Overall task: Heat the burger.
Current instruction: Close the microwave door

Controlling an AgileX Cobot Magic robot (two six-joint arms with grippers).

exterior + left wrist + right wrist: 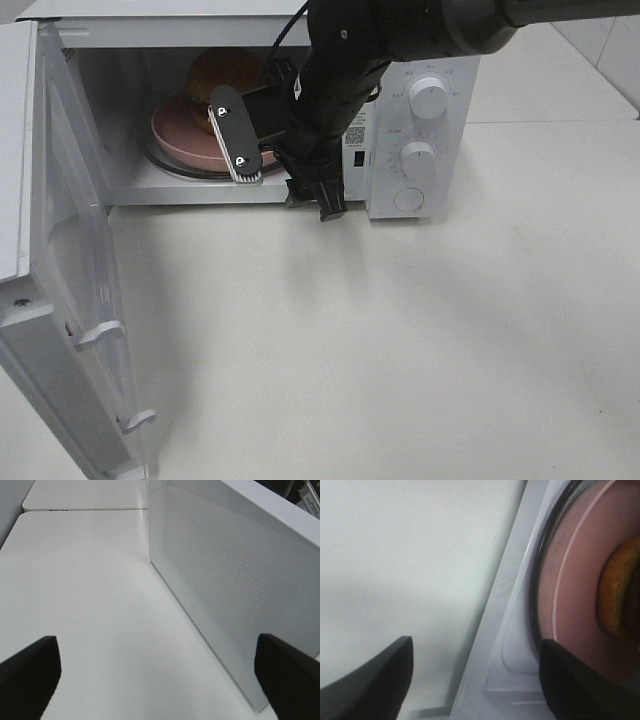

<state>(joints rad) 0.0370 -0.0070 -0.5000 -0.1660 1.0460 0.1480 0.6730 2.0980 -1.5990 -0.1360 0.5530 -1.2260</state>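
The burger [225, 72] [620, 595] sits on a round pink plate [180, 135] [575, 605] inside the open microwave [425, 60]. The plate rests on the glass turntable [538, 580]. My right gripper [288, 194] [476, 645] hovers at the front lip of the microwave cavity, just right of the plate. It is open, with nothing between its fingers. My left gripper [156, 645] is wide open and empty over the table, facing the mesh side of the microwave door [225, 580]. The left arm does not show in the exterior high view.
The microwave door [70, 250] swings out wide at the left, reaching toward the table's front edge. Two knobs [428, 98] and a round button sit on the control panel at the right. White table [400, 350] spreads in front.
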